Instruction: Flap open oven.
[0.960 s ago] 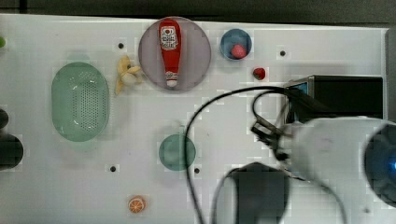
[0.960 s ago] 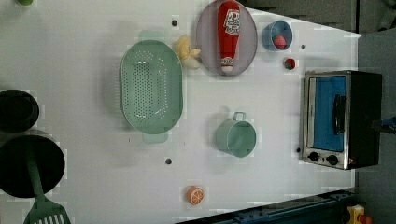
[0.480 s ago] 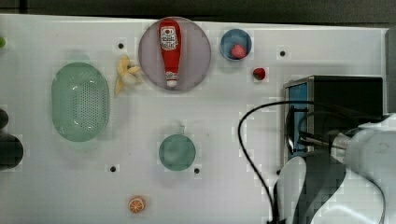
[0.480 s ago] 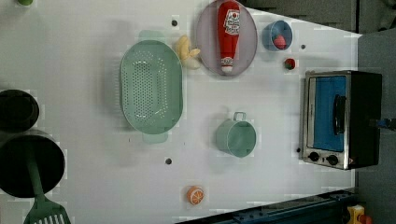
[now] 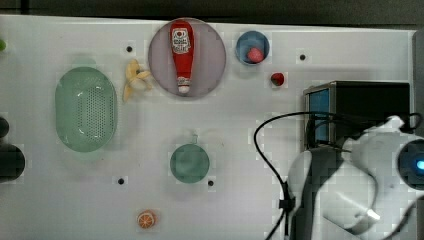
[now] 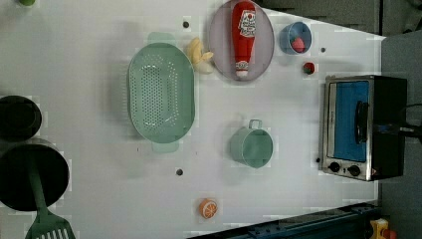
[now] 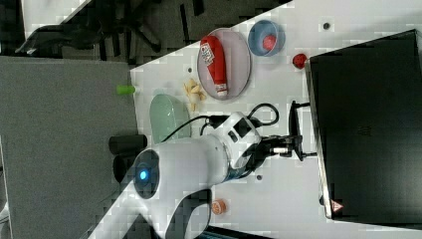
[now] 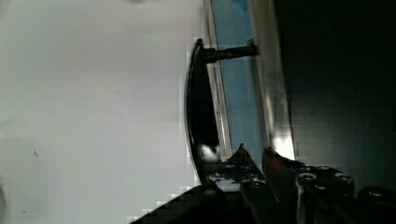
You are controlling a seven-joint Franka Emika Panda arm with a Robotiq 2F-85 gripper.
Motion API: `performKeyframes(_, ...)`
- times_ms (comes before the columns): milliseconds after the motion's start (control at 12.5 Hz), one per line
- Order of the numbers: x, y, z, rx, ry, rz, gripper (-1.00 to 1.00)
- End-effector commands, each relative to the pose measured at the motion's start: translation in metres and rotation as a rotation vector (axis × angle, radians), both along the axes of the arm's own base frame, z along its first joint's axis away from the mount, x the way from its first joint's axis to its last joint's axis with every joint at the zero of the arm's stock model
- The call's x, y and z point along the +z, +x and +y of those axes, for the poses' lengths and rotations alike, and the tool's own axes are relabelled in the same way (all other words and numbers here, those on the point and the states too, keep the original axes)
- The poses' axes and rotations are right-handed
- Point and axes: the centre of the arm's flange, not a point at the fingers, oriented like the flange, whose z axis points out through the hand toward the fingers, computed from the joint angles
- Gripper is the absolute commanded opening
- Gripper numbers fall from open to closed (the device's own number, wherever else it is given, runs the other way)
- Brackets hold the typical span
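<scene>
Gripper [image 7: 297, 145] nearly closed, holding nothing, sits at the oven [image 7: 368, 124] door's top edge, handle [image 8: 198, 116] bar at its 3 o'clock in the right view, long axis running 12-to-6.

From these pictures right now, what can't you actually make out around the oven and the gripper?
- Whether the gripper touches the oven handle: in the wrist view its fingers are cut off by the edge; in the right view the contact is too small to tell.
- The oven's two knobs: the arm hides them in the top view.
- The oven's inside: the blue-tinted door masks it in the left view.
</scene>
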Motion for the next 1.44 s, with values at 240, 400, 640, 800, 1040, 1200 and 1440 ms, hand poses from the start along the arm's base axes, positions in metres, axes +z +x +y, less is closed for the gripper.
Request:
performKeyframes(240, -0.035, 0.008, 0.005, 0.065, -0.032, -0.015, -0.65)
performKeyframes(400, -0.045, 0.011, 0.008, 0.075, -0.037, -0.006, -0.65)
performKeyframes(640, -0.052, 0.019, 0.024, 0.121, -0.059, 0.009, -0.65)
performKeyframes(800, -0.054, 0.025, 0.039, 0.140, -0.105, 0.034, -0.65)
performKeyframes(1040, -0.061, 0.031, 0.065, 0.121, -0.192, 0.066, -0.65)
performKeyframes(1200, -0.068, 0.033, 0.085, 0.131, -0.231, 0.081, -0.65)
performKeyframes(1440, -0.084, 0.033, 0.119, 0.131, -0.250, 0.096, -0.65)
